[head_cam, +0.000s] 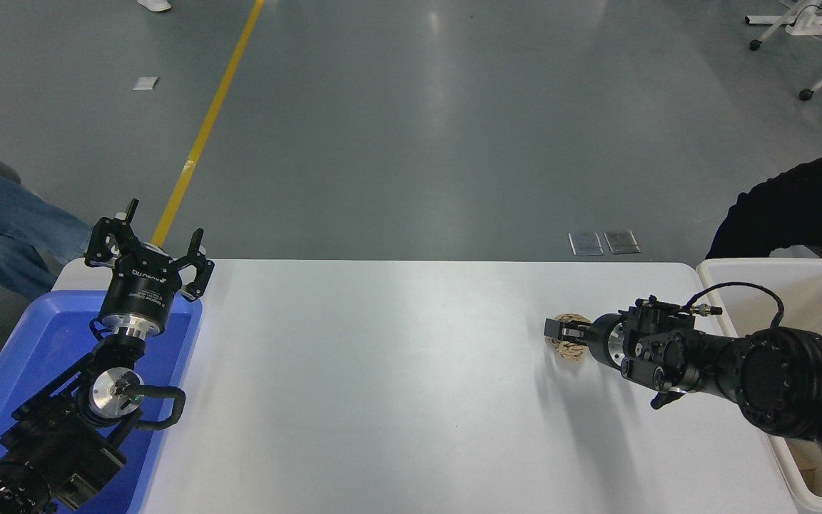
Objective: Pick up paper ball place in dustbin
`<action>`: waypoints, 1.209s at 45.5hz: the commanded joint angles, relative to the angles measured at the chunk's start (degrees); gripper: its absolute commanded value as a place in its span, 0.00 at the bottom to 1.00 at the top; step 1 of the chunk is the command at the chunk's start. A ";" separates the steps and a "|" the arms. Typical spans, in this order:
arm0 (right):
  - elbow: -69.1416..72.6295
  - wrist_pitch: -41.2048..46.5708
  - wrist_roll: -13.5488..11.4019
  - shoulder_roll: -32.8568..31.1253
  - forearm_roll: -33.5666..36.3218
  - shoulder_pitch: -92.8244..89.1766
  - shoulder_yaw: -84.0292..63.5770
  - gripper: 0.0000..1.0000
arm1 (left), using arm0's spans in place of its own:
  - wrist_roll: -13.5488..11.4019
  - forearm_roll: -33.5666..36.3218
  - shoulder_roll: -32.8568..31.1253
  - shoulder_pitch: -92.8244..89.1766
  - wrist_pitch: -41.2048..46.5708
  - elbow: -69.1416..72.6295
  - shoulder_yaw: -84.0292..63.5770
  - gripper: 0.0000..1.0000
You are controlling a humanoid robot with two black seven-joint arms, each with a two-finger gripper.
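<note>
The tan crumpled paper ball [571, 350] lies on the white table [382, 371], right of the middle. My right gripper [555, 331] reaches in from the right, low over the table, and its tip lies across the ball, hiding the ball's middle. Wrinkled paper shows above and below the tip. Seen side-on, the gripper does not show whether it is open or shut. The cream-white dustbin [821, 289] stands at the table's right end, partly behind my right arm. My left gripper [150, 246] stays parked open at the lower left.
A blue tray [47, 335] sits at the table's left end under my left arm. A person's black sleeve [796, 207] hangs over the dustbin's far side, and a leg in jeans [11, 221] is at the far left.
</note>
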 commanded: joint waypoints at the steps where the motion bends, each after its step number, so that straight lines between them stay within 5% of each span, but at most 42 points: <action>1: -0.01 -1.93 0.08 0.49 -0.87 -0.75 0.23 0.00 | 0.00 0.00 0.00 0.02 0.07 0.01 0.00 0.98; 17: 1.56 -1.58 0.17 -0.13 -1.74 2.05 -0.82 0.00 | 0.08 0.00 0.00 -0.07 -0.02 0.01 0.00 0.98; 26: 8.06 -0.27 0.96 -6.18 -4.99 9.87 -1.44 0.00 | 0.08 0.00 0.00 -0.07 -0.02 0.01 0.00 0.98; 40: 20.63 17.92 1.05 -17.61 -13.08 31.31 -4.16 0.00 | 0.08 0.00 0.00 -0.07 -0.02 0.01 0.00 0.98; 55: 28.98 33.75 1.05 -19.64 -13.79 51.27 -5.04 0.00 | 0.08 0.00 0.00 0.02 -0.02 -0.08 0.00 0.98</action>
